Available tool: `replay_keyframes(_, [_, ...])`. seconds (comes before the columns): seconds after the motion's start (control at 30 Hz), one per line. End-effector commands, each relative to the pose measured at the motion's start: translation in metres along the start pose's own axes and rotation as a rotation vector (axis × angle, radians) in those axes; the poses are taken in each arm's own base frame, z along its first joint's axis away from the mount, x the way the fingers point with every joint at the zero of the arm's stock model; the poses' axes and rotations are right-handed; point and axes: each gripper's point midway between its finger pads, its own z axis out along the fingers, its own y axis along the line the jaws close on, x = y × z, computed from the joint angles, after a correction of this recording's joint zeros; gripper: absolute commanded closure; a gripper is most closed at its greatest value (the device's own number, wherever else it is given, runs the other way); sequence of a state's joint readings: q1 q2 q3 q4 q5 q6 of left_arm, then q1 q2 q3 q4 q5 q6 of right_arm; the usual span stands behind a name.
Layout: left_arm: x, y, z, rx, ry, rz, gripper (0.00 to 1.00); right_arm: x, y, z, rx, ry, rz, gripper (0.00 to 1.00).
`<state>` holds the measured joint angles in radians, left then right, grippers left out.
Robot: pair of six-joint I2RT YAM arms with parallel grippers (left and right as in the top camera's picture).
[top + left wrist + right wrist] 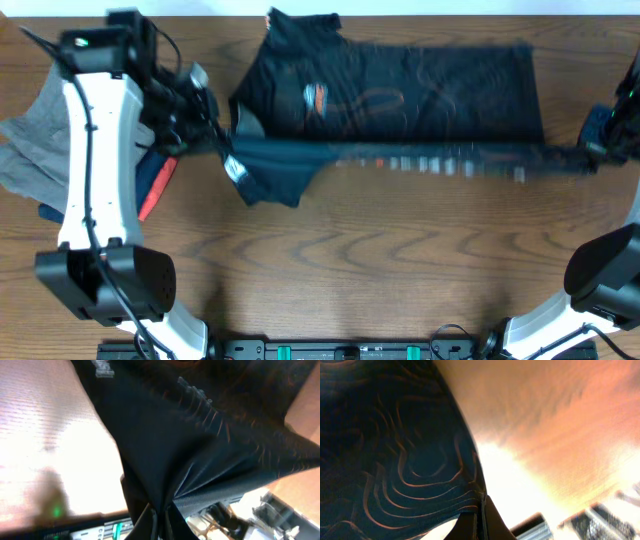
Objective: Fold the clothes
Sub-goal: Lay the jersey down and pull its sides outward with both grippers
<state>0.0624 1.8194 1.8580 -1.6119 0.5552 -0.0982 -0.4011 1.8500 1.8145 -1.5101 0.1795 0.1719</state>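
Black jersey (400, 95) spread along far edge of tabletop (380, 260). Left hand (215, 140), right hand (594, 152) each clamped on its near edge, stretched taut between them (likely so fold line runs straight).

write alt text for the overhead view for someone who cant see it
A black jersey lies across a wooden table, its near edge pulled taut between the left pincer and right pincer, both shut on it. A grey garment lies at the table's left edge.
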Motion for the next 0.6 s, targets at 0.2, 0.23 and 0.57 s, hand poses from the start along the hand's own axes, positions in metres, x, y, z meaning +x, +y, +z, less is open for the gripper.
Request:
replay_keyframes(0.2, [0.076, 0.059, 0.073, -0.095, 0.359, -0.07, 0.94, 0.064, -0.038, 0.068, 0.105, 0.285, 0.091, 0.99])
replay_keyframes(0.23, [0.083, 0.063, 0.078, -0.096, 0.37, -0.076, 0.94, 0.07, -0.038, 0.073, 0.104, 0.308, 0.093, 0.99])
replay_keyframes(0.57, [0.132, 0.081, 0.095, -0.093, 0.281, -0.081, 0.94, 0.103, -0.042, 0.102, 0.095, 0.405, 0.134, 0.99])
